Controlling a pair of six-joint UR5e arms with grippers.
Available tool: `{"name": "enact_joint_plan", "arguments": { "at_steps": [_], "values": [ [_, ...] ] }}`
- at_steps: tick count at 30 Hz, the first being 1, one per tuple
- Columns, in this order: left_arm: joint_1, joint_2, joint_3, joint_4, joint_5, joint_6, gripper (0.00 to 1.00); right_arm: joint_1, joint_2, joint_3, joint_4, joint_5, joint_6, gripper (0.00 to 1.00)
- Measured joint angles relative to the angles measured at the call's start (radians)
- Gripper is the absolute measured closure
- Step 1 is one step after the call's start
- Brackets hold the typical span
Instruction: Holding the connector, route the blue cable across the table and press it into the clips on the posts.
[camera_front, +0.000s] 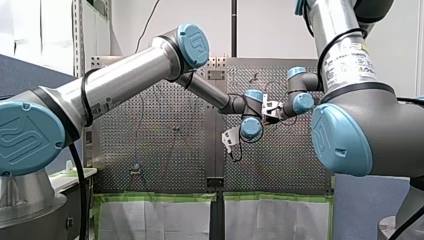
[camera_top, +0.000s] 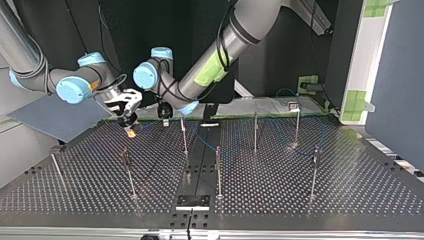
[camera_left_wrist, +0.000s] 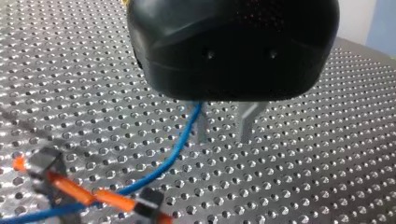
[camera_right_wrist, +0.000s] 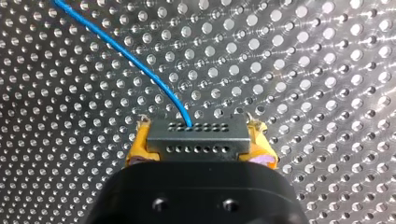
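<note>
In the right wrist view my right gripper (camera_right_wrist: 199, 124) is shut on a grey connector (camera_right_wrist: 198, 140), held between its yellow pads (camera_right_wrist: 140, 142). The blue cable (camera_right_wrist: 126, 56) leaves the connector's top and curves away over the perforated table. In the left wrist view my left gripper (camera_left_wrist: 223, 137) hangs just above the table with its two metal fingers (camera_left_wrist: 247, 123) apart. The blue cable (camera_left_wrist: 180, 149) runs up beside one of those fingers. In the top view my right gripper (camera_top: 131, 129) and my left gripper (camera_top: 165, 117) sit close together at the table's far edge.
Several thin upright posts stand on the perforated table (camera_top: 350, 180), among them a post (camera_top: 184, 135) close to the grippers, a post (camera_top: 217, 170) and a post (camera_top: 255, 132). A blurred orange and grey shape (camera_left_wrist: 93, 196) lies close to my left gripper.
</note>
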Motion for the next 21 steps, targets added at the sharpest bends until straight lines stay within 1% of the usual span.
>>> {"name": "enact_joint_plan", "arguments": {
  "at_steps": [6, 9, 11, 12, 16, 21],
  "values": [
    [0.003, 0.001, 0.033, -0.019, -0.009, -0.006, 1.00, 0.000, -0.005, -0.003, 0.000, 0.000, 0.000, 1.00],
    [0.001, 0.003, 0.055, -0.039, -0.015, -0.013, 1.00, 0.000, -0.024, -0.004, 0.000, 0.000, 0.002, 1.00],
    [-0.001, 0.007, 0.065, -0.059, -0.018, -0.020, 1.00, -0.001, -0.040, -0.006, -0.001, 0.000, 0.006, 1.00],
    [-0.002, 0.010, 0.067, -0.067, -0.019, -0.023, 1.00, -0.001, -0.048, -0.008, -0.001, 0.000, 0.010, 1.00],
    [-0.006, 0.029, 0.071, -0.107, -0.022, -0.029, 1.00, 0.000, -0.088, -0.022, 0.001, 0.000, 0.041, 1.00],
    [-0.012, 0.070, 0.071, -0.139, -0.029, -0.030, 1.00, -0.001, -0.132, -0.031, 0.008, -0.001, 0.061, 1.00]
  ]
}}
